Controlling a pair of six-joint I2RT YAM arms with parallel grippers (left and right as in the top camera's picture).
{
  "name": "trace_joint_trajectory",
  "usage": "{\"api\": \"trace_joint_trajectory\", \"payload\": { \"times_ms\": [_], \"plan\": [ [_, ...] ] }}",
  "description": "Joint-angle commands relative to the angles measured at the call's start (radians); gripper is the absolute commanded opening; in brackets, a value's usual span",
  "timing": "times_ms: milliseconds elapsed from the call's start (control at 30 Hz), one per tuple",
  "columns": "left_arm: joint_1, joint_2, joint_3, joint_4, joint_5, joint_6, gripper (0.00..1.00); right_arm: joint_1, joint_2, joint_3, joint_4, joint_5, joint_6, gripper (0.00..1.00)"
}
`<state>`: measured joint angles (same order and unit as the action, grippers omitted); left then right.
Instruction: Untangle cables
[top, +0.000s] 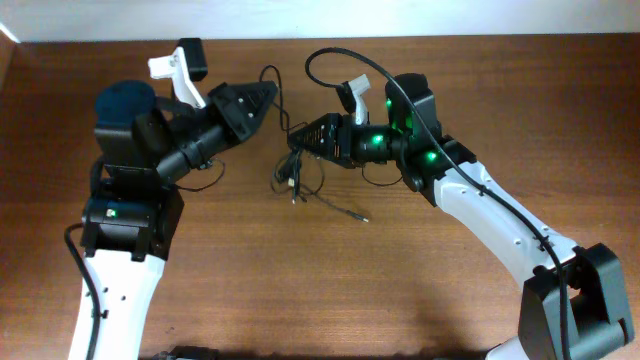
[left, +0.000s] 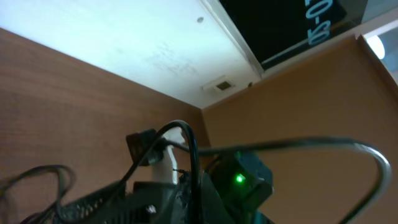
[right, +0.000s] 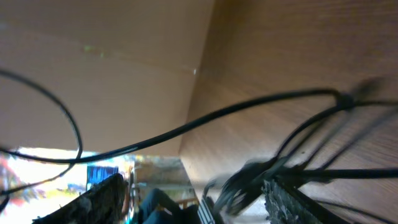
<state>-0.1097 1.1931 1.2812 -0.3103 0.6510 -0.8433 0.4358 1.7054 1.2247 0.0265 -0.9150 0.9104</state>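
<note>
Overhead: the cables (top: 293, 172) hang in a tangled clump above the centre of the bench (top: 380, 300), with one plug end trailing toward the lower right. The left tool (top: 268, 98), up-left of the clump, is pinched closed on a strand that loops toward the frame top. The right tool (top: 298, 140) is just up-right of the clump, jaws wide. In the right wrist view, cords cross the gap between them.

Brown wooden table (top: 400, 300), thin black cables (top: 335, 207) trailing across its middle, silvery plug end (top: 362, 216) resting on the wood
</note>
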Motion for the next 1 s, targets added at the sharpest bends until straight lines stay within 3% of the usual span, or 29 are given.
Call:
{"api": "trace_joint_trajectory", "payload": {
  "times_ms": [0,233,367,433,800,867,933,967],
  "plan": [
    [-0.023,-0.014,0.011,0.019,0.006,-0.016,0.0,0.005,0.003,0.0,-0.065,0.126,0.096,0.72],
    [-0.031,-0.014,0.011,0.033,0.008,-0.016,0.0,0.029,0.003,0.0,-0.124,0.172,0.094,0.7],
    [-0.04,-0.014,0.011,0.033,0.007,-0.016,0.0,0.042,0.003,0.0,-0.138,0.164,0.098,0.49],
    [-0.04,-0.014,0.011,0.033,0.006,-0.016,0.0,0.053,0.003,0.0,-0.167,0.164,0.101,0.43],
    [-0.04,-0.014,0.011,0.032,-0.019,0.03,0.0,0.068,0.003,0.0,-0.195,0.053,0.115,0.37],
    [-0.04,-0.014,0.011,0.032,-0.019,0.029,0.0,0.068,0.003,0.0,-0.195,0.043,0.12,0.25],
    [-0.04,-0.014,0.011,0.032,-0.019,0.029,0.0,0.068,0.003,0.0,-0.195,0.04,0.119,0.04],
    [-0.04,-0.014,0.011,0.032,-0.019,0.03,0.0,0.068,0.003,0.0,-0.195,0.038,0.119,0.04]
  ]
}}
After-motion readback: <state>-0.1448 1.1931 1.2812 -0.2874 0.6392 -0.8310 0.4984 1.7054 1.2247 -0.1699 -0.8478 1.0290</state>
